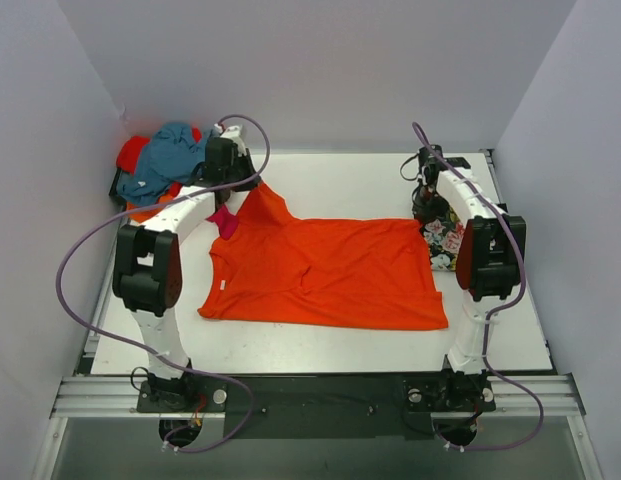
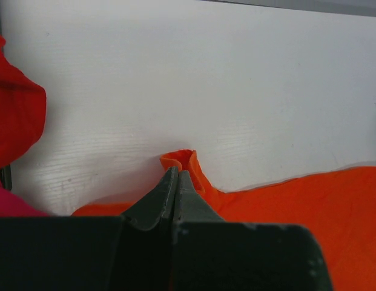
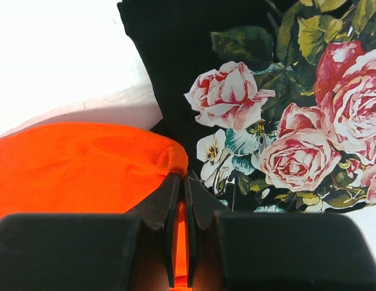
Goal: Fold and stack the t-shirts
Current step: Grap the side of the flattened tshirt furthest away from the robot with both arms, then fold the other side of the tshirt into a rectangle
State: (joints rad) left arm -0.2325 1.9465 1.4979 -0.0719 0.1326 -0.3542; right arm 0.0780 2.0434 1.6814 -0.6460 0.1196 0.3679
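At the far left corner of the white table point(image 1: 340, 180) a loose pile of t-shirts point(image 1: 162, 165) is heaped, with teal blue cloth on top and other bright colours showing beneath it. Just to the right of the pile, a small patch of a magenta pink shirt point(image 1: 224, 221) is seen beside the left arm, at the edge of the orange cloth. The left gripper point(image 2: 177, 174) is pressed together on a bunched fold of the orange t-shirt point(image 1: 330, 270), at the shirt's far left corner, and that corner is pulled out into a point toward the pile. In the left wrist view the pinched fold is seen poking out past the fingertips, with bare table beyond it and a red shirt point(image 2: 15, 115) at the left edge. The orange t-shirt is spread across the middle of the table between the two arms, mostly flat with some wrinkles, its neck opening turned to the left. At its far right corner the right gripper point(image 3: 183, 177) is clamped on the hem, and in the right wrist view the orange cloth is seen running between the two fingers. Directly beside that corner, at the right side of the table, a black shirt with a rose print point(image 3: 278, 115) is laid, touching the orange cloth.
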